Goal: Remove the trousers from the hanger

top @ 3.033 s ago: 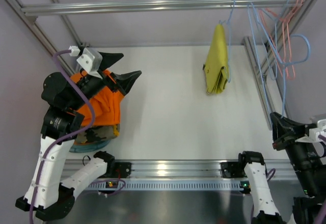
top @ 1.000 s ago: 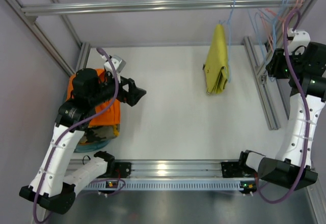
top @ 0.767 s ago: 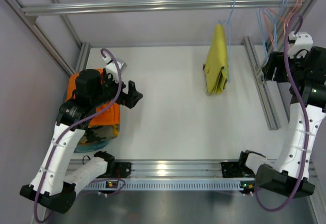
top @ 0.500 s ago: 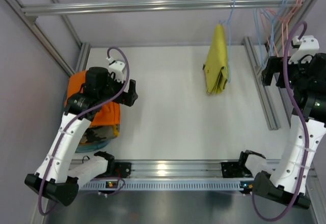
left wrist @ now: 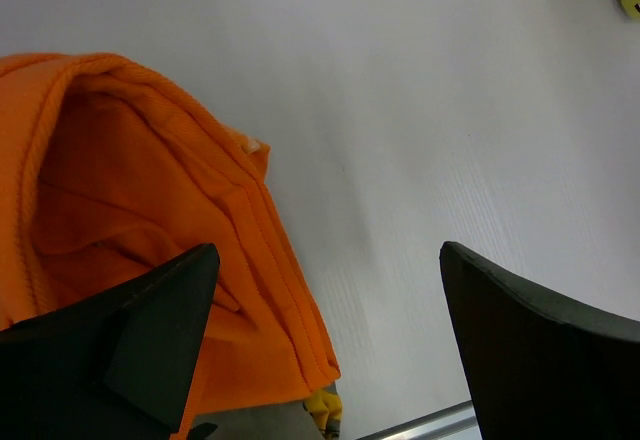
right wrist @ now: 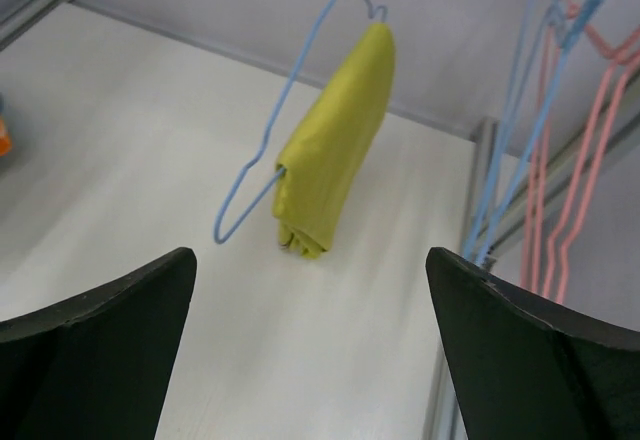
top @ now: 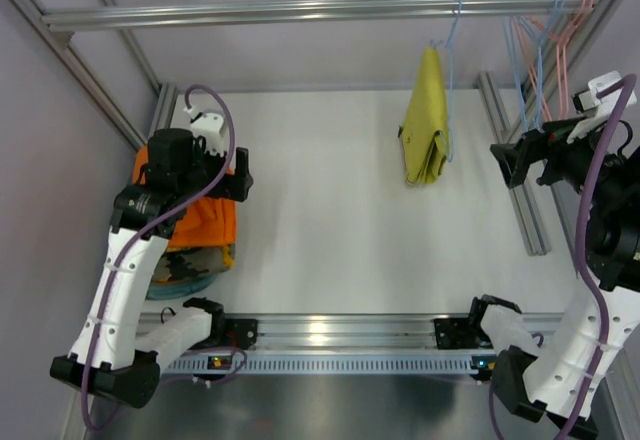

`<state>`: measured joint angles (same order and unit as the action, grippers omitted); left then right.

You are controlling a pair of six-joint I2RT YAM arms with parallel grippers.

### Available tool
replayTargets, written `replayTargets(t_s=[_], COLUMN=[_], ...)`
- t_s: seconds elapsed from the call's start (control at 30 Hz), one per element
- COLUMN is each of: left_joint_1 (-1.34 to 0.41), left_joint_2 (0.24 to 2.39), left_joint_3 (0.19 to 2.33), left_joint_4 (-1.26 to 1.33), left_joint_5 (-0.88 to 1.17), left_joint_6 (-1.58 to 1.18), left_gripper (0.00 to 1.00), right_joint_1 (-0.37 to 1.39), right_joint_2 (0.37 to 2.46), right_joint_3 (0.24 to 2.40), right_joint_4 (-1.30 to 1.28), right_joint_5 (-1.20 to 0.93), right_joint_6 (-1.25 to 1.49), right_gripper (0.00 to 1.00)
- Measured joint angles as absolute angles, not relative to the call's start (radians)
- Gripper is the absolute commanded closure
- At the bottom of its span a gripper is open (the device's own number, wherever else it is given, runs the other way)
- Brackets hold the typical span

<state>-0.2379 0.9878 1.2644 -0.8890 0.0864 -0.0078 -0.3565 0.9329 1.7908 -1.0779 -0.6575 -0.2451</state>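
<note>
The orange trousers (left wrist: 150,210) are lying crumpled at the left edge of the desk (top: 330,240), off the light-blue hanger (top: 540,70), which is hanging bare on the rail (top: 300,7). The left pincer (left wrist: 325,290) and right pincer (right wrist: 310,300) are both gaping wide, holding nothing. The removal is looking finished.

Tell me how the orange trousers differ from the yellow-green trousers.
The orange trousers lie crumpled in a heap at the left of the table; the yellow-green trousers hang folded over a blue hanger from the rail. The orange ones sit partly under the left arm; the yellow-green ones hang unobstructed. Both are plain cloth.
</note>
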Motion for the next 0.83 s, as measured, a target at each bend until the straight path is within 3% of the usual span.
replayTargets(t_s=[0.33,0.83], left_joint_1=[-0.202,-0.112], left_joint_2=[0.885,0.744], left_joint_3=[1.317,1.298], left_joint_4=[-0.913,-0.959], left_joint_5=[0.091,0.243], left_joint_6=[0.014,0.01], left_gripper=[0.02,0.02], right_joint_1=[-0.328,-0.29], right_joint_2=[0.867,0.707], right_joint_3=[1.536,1.296], right_joint_4=[-1.145,-1.283], right_joint_5=[-0.918,-1.016], right_joint_6=[-0.251,-0.347], right_gripper=[0.01,0.01])
